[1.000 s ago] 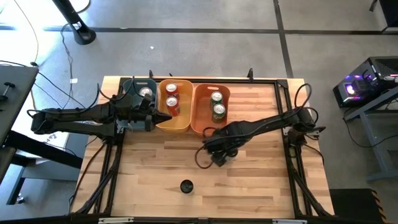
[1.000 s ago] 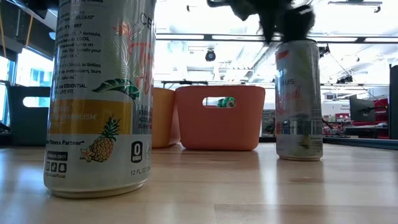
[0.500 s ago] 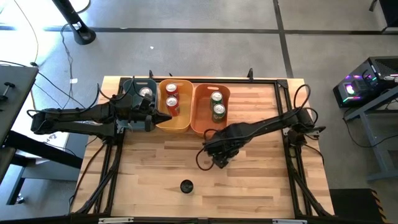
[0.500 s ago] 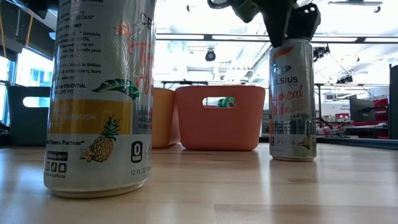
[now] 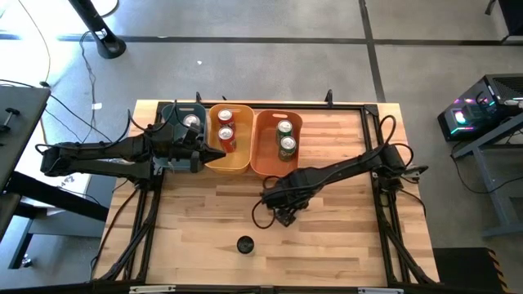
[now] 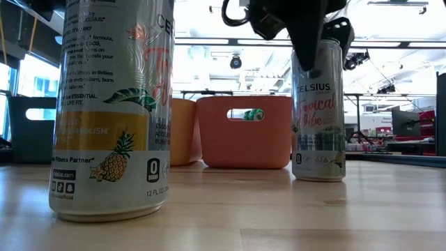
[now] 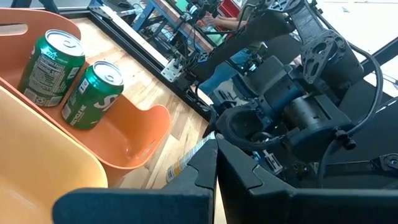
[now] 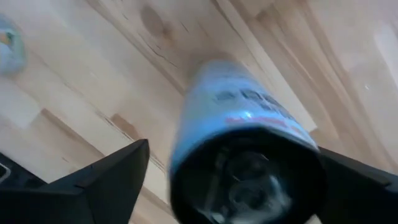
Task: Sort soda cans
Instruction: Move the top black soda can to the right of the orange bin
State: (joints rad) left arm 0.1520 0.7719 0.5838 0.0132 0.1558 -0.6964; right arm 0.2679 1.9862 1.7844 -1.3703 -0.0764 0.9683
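The right gripper (image 6: pixel 310 38) is hanging spread-fingered straight over the upright silver can (image 6: pixel 318 111) — fingers flanking its top, not pinching — nearer than the left arm.

Wooden counter (image 5: pixel 327 245) of light planks, edged by a dark frame. Three bins stand in a row along its far edge: teal bin (image 5: pixel 173 112) at the left, yellow bin (image 5: pixel 239 162) in the middle, orange bin (image 5: pixel 263 155) at the right, each touching or just beside its neighbour. The orange bin has a handle slot in its wall (image 6: pixel 244 132). Grey floor (image 5: pixel 270 65) surrounds the counter; a black stand foot (image 5: pixel 107 43) rests on it beyond the far-left corner. A lit device (image 5: pixel 478 114) sits at the right.
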